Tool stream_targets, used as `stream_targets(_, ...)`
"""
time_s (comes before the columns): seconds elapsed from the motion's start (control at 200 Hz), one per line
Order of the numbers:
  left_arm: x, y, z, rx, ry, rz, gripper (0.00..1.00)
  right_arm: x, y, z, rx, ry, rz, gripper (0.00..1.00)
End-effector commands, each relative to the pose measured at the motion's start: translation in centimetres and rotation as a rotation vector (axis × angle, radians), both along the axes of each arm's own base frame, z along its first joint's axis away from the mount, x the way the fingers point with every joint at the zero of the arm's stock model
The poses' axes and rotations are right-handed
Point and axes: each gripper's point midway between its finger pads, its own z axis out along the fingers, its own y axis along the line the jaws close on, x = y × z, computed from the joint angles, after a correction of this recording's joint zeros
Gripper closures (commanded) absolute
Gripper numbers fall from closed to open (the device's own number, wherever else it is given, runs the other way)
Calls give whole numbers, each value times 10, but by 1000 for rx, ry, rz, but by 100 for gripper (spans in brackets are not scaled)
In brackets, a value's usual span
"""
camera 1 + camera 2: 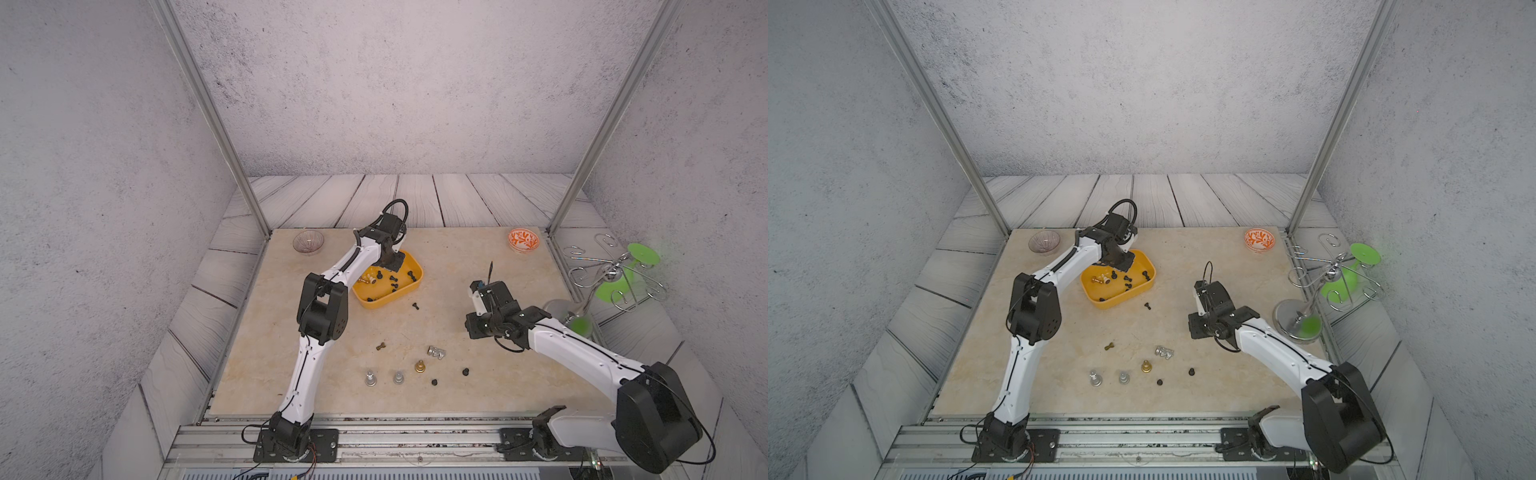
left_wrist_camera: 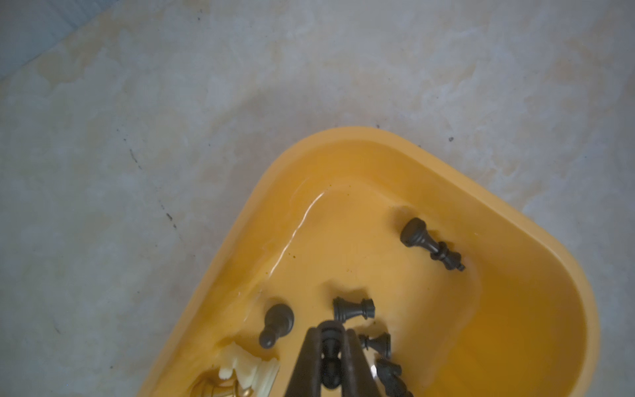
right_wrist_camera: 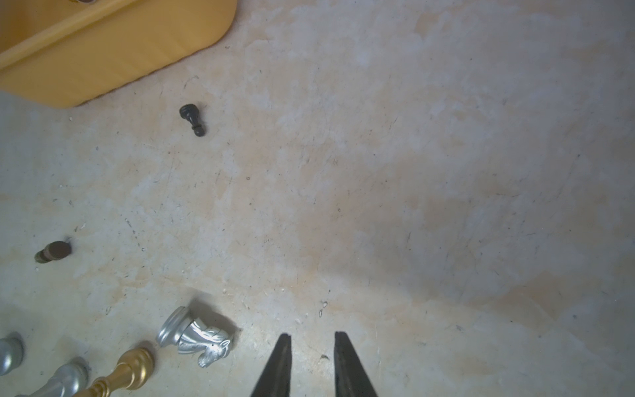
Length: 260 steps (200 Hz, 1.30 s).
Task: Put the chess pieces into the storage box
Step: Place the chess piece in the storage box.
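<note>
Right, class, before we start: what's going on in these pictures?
The left end effector is shut on a small black piece over the yellow box, which already holds several pieces. The right end effector hangs open and empty above the table. Eight more pieces lie out on the table, among them a silver knight and a black pawn beside the box.

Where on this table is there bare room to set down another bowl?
The widest bare patch lies between the yellow box and the orange bowl, just past the right gripper. The left edge in front of the clear bowl is bare too, beside the left arm. The front middle is crowded with scattered chess pieces.
</note>
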Motion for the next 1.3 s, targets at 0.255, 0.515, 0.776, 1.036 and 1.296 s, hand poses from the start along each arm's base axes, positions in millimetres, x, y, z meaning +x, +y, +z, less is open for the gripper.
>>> stream_targets(0.255, 27, 16, -21, 84, -21, 9, 96, -12, -7, 7, 6, 0, -13, 75)
stream_targets(0.515, 26, 16, -29, 92, -8, 6, 94, -12, -7, 7, 11, 3, -16, 75)
stream_targets(0.776, 28, 17, -27, 93, -18, 6, 86, -14, -8, 7, 13, 7, -21, 75)
stream_targets(1.036, 28, 16, -22, 81, -25, 11, 79, -15, -9, 8, 13, 5, -22, 75)
stream_targets(1.296, 27, 15, -18, 72, -29, 9, 79, -16, -10, 8, 12, 2, -24, 75)
